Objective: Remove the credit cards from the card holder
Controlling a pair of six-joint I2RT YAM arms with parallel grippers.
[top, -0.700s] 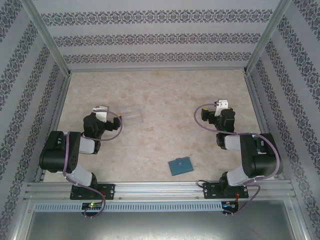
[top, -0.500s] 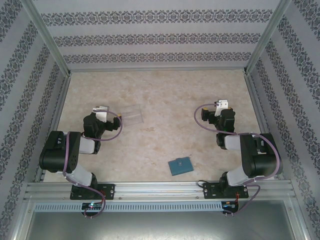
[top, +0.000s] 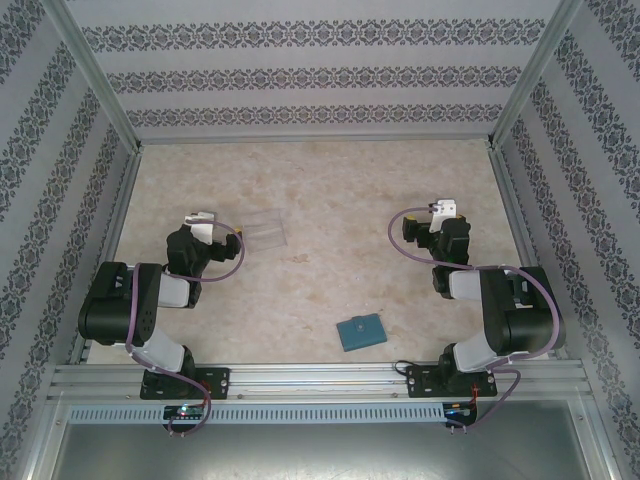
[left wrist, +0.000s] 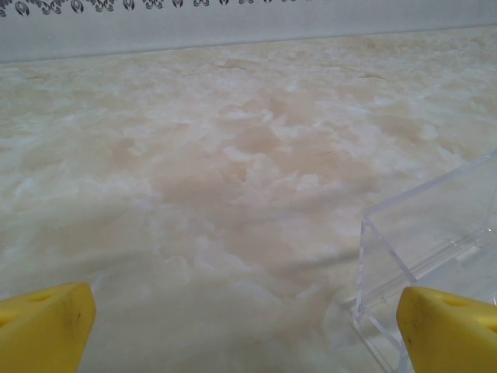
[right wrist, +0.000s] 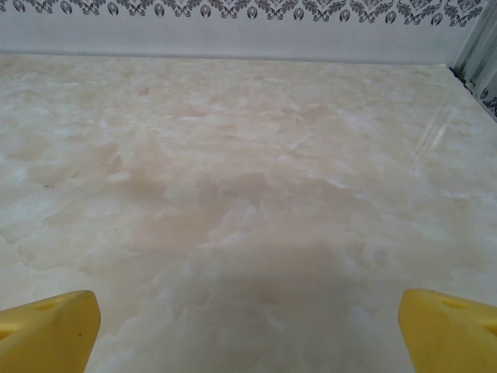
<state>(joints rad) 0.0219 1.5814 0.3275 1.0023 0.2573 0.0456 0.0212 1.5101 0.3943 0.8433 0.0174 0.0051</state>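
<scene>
Card holder (top: 359, 331) overhead, tray (left wrist: 423, 233) by left hand (left wrist: 247, 330), right hand (right wrist: 248, 330), both spread wide, empty

Clear tray (left wrist: 432, 219) cut by right edge; card holder (top: 359, 331) contents indiscernible.

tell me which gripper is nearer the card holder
Right. The right gripper sits beyond the card holder, slightly to its right; the left gripper is farther off to its left, beside the clear tray.
</scene>
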